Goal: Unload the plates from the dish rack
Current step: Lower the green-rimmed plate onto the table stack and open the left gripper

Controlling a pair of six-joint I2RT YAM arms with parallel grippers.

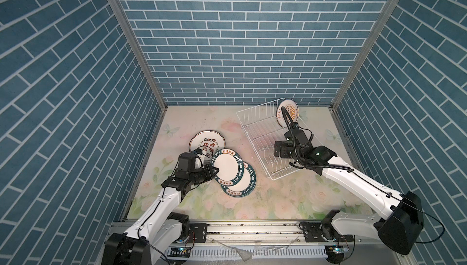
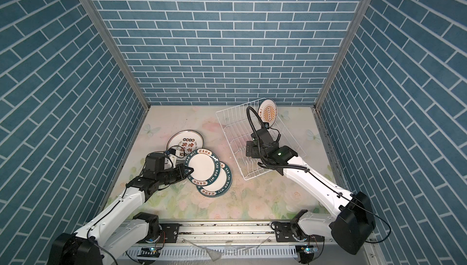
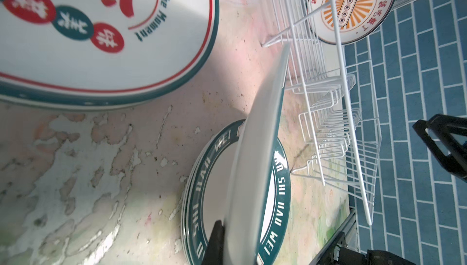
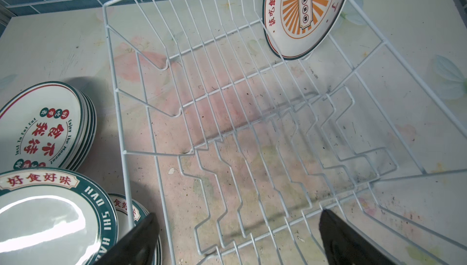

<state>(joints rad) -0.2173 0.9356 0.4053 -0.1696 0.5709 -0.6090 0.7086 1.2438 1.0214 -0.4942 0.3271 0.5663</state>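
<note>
The white wire dish rack (image 1: 252,140) (image 2: 231,145) (image 4: 119,124) lies at the back right. One sunburst plate (image 1: 288,116) (image 2: 268,111) (image 3: 353,6) (image 4: 305,11) stands upright in its far corner. My right gripper (image 1: 278,149) (image 4: 237,236) hangs open over the rack's near prongs, nothing between its fingers. My left gripper (image 1: 214,170) (image 3: 237,248) is shut on the rim of a green-rimmed plate (image 1: 227,166) (image 2: 202,166) (image 3: 255,162) (image 4: 50,213), held tilted just over a stack of like plates (image 1: 242,185) (image 4: 126,208). One finger is hidden behind it.
A stack of red-character plates (image 1: 206,141) (image 4: 43,124) lies left of the rack, partly behind my left wrist. The floral tabletop (image 1: 290,200) is walled by blue brick panels on three sides. A metal rail (image 1: 252,228) runs along the front edge.
</note>
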